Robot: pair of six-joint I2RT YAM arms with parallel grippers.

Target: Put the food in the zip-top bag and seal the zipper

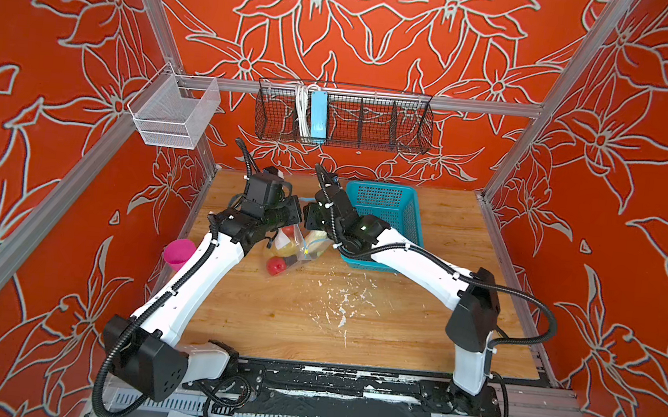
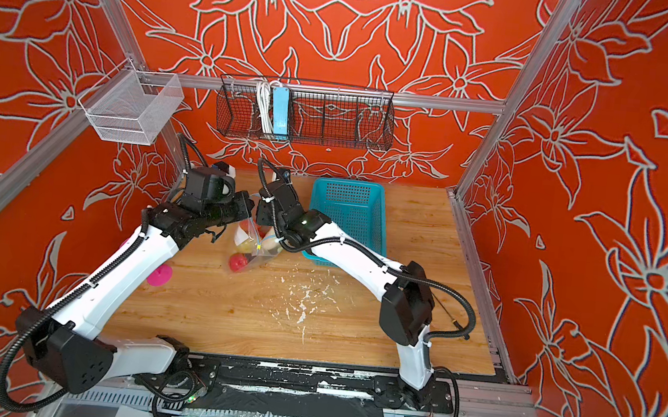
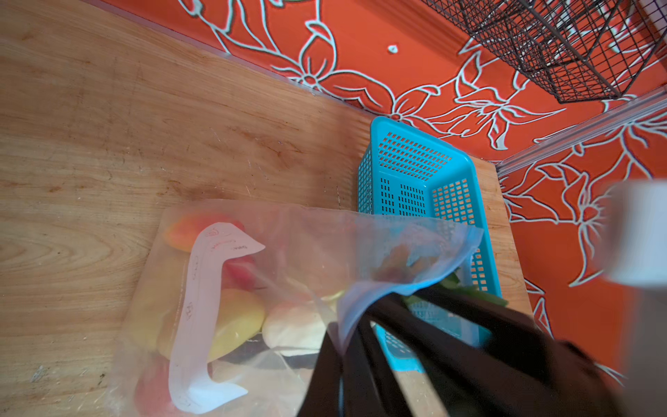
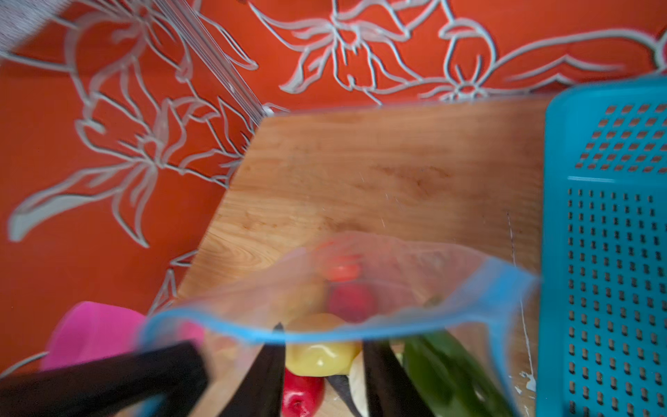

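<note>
The zip-top bag (image 1: 299,248) stands near the back of the wooden table (image 1: 313,320), its mouth held up. My left gripper (image 3: 346,335) is shut on the bag's rim beside the white label (image 3: 202,289). Inside lie the food: a yellow-red fruit (image 3: 238,321), a white radish (image 3: 292,328), a dark eggplant (image 3: 245,352) and a red apple (image 1: 275,266). My right gripper (image 4: 325,346) is at the mouth with its fingers apart. The blue zipper (image 4: 216,325) curves across in front of them, and green radish leaves (image 4: 444,364) lie beside one finger.
A teal perforated basket (image 1: 380,187) sits just right of the bag, partly under my right arm. A pink cup (image 1: 180,251) stands at the table's left edge. White scuff marks (image 1: 340,302) mark the table's middle. A black wire rack (image 1: 345,114) hangs on the back wall.
</note>
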